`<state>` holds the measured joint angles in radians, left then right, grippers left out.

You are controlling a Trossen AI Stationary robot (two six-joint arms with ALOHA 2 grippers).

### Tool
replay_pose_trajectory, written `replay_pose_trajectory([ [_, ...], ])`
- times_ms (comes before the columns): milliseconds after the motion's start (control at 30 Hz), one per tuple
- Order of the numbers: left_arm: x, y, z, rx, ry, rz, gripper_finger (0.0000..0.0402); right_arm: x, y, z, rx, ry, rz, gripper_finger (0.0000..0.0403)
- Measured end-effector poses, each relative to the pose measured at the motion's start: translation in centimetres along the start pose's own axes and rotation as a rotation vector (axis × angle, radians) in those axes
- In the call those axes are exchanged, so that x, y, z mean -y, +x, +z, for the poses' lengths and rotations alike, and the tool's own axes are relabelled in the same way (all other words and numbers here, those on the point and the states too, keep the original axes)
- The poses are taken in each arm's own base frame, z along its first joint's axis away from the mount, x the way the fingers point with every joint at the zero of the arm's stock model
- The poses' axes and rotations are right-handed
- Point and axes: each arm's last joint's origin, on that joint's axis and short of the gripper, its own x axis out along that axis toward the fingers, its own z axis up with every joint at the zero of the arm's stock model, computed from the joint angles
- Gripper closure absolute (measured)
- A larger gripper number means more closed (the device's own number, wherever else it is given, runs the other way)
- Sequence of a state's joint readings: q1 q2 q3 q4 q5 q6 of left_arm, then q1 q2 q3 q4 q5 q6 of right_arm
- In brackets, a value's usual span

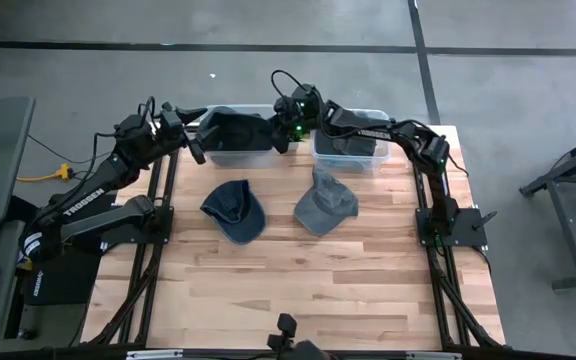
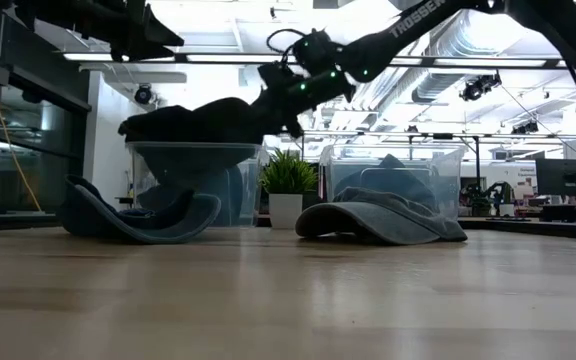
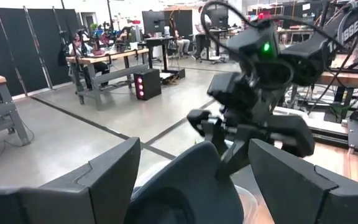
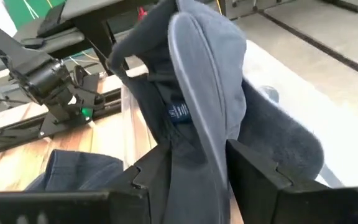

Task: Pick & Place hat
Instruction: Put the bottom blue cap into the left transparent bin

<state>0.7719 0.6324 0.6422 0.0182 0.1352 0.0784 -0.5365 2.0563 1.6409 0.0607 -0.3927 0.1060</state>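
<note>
Robotics lab: workbenches (image 3: pixel 107 62), exposed ducts (image 2: pixel 468 45)

Two bins stand at the table's (image 1: pixel 268 290) twelve o'clock edge; my right gripper holds a hat (image 1: pixel 233 125) above the left bin, the right bin (image 1: pixel 353 155) holds another; two caps lie before them: one (image 1: pixel 234 208) at eleven, one (image 1: pixel 325 203) at one.
</note>
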Motion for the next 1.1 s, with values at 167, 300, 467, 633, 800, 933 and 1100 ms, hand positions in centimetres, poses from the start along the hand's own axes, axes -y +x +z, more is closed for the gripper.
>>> replay_pose_trajectory([
  [167,-0.1,0.0,0.0,-0.003,0.001,0.032,0.0104,-1.0,-1.9,1.9,0.021,-0.041,-0.004,0.0258],
  [300,-0.2,0.0,-0.3,-0.040,0.000,0.092,0.0104,-2.0,-3.5,2.9,-0.002,-0.070,-0.003,0.0259],
  [467,-0.5,-0.2,-1.3,-0.148,-0.009,0.204,0.0104,-3.9,-5.3,3.8,-0.055,-0.089,-0.002,0.0265],
  [633,-0.8,-0.4,-1.9,-0.213,-0.010,0.334,0.0104,-6.1,-6.5,3.6,-0.156,-0.179,-0.046,0.0315],
  [800,-1.0,-0.9,-2.1,-0.228,-0.080,0.448,0.0104,-7.9,-7.3,2.7,-0.290,-0.244,-0.031,0.0394],
  [933,-1.1,-1.6,-2.8,-0.289,-0.155,0.521,0.0104,-9.2,-7.7,1.1,-0.468,-0.263,-0.103,0.0398],
  [1100,-1.0,-2.5,-3.8,-0.378,-0.251,0.587,0.0104,-11.0,-8.1,-0.7,-0.654,-0.342,-0.249,0.0401],
])
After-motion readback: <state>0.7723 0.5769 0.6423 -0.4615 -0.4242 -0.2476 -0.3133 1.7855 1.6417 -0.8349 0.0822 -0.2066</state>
